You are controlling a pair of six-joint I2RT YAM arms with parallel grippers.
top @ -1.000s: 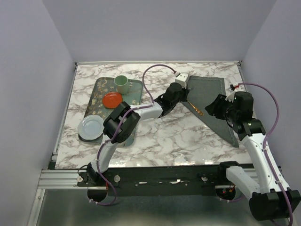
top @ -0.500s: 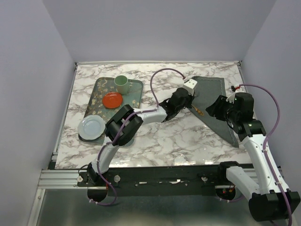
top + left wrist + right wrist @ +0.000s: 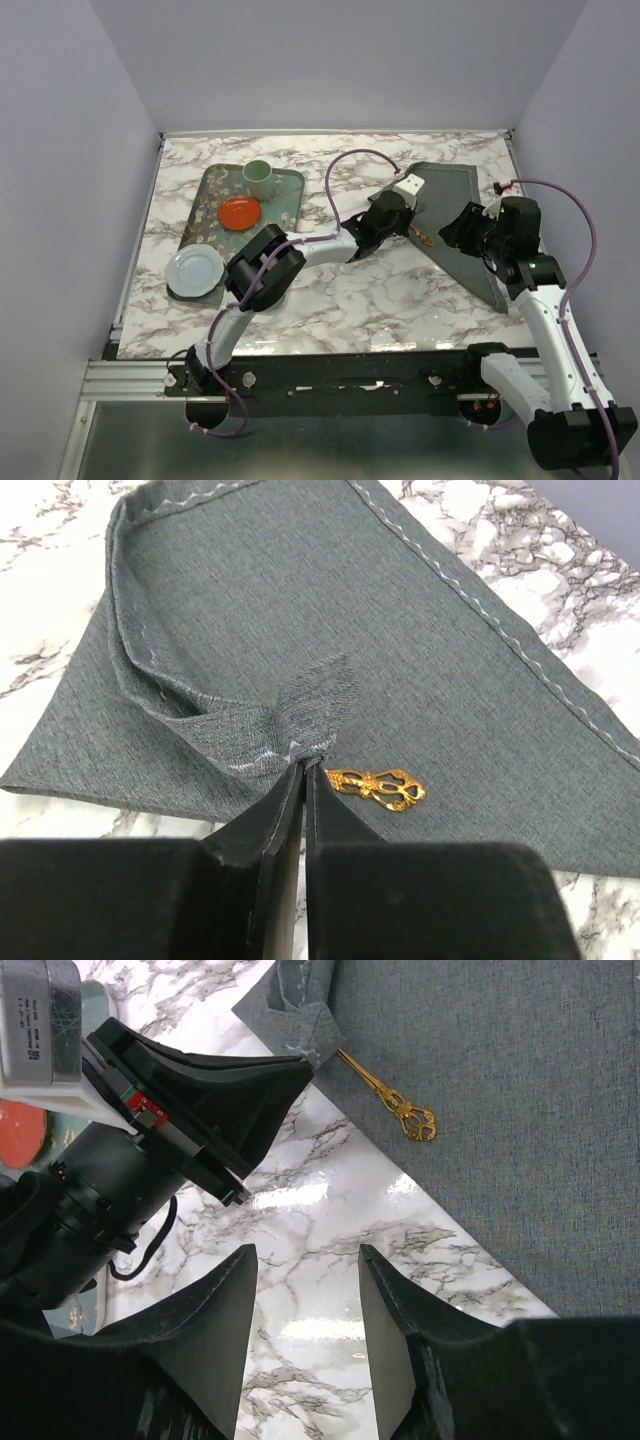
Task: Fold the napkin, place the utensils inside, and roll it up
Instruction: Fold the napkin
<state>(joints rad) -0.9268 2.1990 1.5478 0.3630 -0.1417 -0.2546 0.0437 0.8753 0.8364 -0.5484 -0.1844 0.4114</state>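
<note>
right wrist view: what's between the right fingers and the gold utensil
Only bare marble table, then the napkin edge where the utensil lies; the right wrist view shows it.

Top cam sits high behind the arm bases, covering the whole table (image 3: 330,290); 2 wrist cams look down close, sharing the napkin (image 3: 400,630) edge and utensil (image 3: 375,785).

1 × dark grey hemmed cloth napkin (image 3: 455,215), far right. 1 × gold ornate-handled metal utensil (image 3: 378,783). 1 × green floral rectangular tray (image 3: 288,200), far left. 1 × pale green mug (image 3: 259,180). 1 × red round dish (image 3: 239,212). 1 × white round plate (image 3: 195,270), left.
</note>
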